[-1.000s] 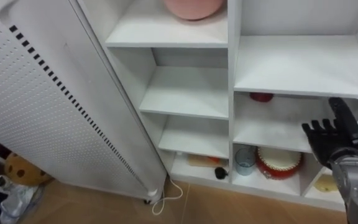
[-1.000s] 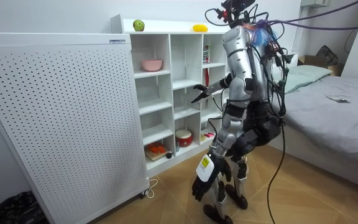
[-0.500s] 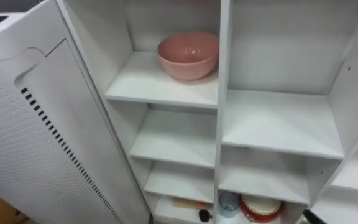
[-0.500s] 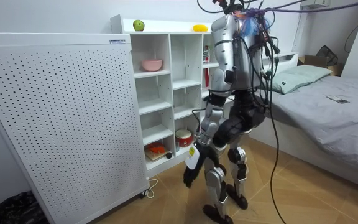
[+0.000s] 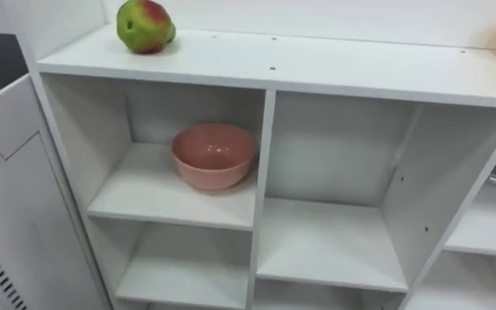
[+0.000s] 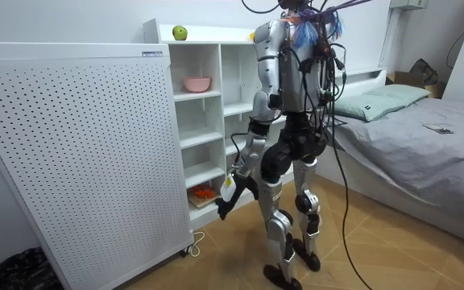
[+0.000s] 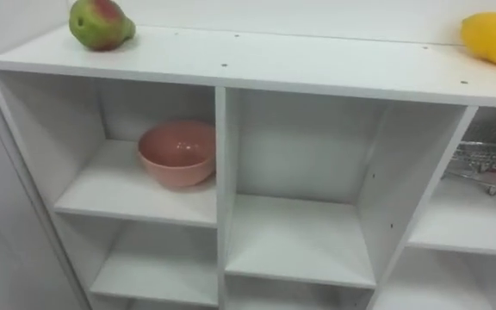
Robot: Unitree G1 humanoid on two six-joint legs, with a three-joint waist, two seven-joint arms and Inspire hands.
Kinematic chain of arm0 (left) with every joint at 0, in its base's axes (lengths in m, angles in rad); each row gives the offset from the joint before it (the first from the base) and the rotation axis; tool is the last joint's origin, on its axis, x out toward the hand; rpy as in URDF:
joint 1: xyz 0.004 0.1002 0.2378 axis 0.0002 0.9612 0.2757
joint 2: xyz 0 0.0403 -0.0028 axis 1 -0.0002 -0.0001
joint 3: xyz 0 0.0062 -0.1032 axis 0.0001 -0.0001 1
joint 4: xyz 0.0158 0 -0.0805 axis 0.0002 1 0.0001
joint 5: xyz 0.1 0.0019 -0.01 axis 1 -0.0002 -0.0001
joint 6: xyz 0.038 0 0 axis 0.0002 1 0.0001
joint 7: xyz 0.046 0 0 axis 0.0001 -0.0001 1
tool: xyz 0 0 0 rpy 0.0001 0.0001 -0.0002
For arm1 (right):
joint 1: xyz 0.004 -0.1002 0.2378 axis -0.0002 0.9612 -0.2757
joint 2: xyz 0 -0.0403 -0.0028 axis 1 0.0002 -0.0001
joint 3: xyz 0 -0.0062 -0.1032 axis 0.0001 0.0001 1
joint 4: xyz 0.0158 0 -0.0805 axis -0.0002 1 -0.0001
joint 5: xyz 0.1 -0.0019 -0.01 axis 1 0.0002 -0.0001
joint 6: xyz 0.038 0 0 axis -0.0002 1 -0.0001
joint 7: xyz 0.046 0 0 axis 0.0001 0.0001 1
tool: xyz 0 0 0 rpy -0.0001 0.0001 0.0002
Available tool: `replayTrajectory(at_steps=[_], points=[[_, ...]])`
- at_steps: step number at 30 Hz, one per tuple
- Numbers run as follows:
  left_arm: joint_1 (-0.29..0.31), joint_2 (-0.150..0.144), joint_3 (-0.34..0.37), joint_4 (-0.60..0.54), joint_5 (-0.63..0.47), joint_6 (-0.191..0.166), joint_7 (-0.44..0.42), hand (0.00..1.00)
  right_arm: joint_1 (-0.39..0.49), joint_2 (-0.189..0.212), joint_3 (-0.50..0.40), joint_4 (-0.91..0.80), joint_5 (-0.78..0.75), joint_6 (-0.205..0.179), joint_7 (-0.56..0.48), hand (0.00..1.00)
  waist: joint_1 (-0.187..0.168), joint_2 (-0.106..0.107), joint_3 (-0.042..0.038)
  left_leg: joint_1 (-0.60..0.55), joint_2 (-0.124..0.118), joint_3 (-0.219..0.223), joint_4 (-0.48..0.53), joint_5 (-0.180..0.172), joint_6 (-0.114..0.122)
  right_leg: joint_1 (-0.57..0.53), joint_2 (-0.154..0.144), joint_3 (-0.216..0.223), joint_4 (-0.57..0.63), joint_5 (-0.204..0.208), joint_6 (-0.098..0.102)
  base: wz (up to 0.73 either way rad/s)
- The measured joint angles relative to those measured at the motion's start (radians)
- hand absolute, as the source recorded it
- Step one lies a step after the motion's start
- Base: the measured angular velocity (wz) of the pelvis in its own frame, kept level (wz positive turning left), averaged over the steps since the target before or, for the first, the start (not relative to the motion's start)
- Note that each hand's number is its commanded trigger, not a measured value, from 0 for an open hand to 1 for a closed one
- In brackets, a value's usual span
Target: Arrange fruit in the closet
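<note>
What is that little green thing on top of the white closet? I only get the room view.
Observer: A green fruit with a red blush, at the left end of the top board.
Operator: Any other fruit up there? The robot blocks my sight.
Observer: Yes, a yellow fruit lies at the right end of the same board.
Operator: And that pink thing on a shelf?
Observer: A bowl. It looks empty and stands close to the divider on its right.
</note>
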Motion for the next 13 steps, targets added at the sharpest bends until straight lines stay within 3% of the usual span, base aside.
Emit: replayTrajectory(at_steps=[9,13], points=[[0.033,-0.041,0.104,0.020,0.003,0.010,0.018,0.00,0.079,0.038,-0.019,0.028,-0.143,0.015,0.013,0.00,-0.022,0.007,-0.0023,0.076,-0.001,0.003,-0.016,0.000,0.000,0.072,0.004,0.023,-0.015,0.000,0.000,-0.03],[0.016,-0.053,0.106,0.021,-0.015,0.016,0.006,0.00,0.081,0.040,-0.027,0.027,-0.180,0.014,0.012,0.00,-0.028,0.009,-0.0007,0.073,0.001,0.021,-0.019,0.000,0.000,0.059,0.006,0.043,-0.016,0.002,0.003,-0.06]])
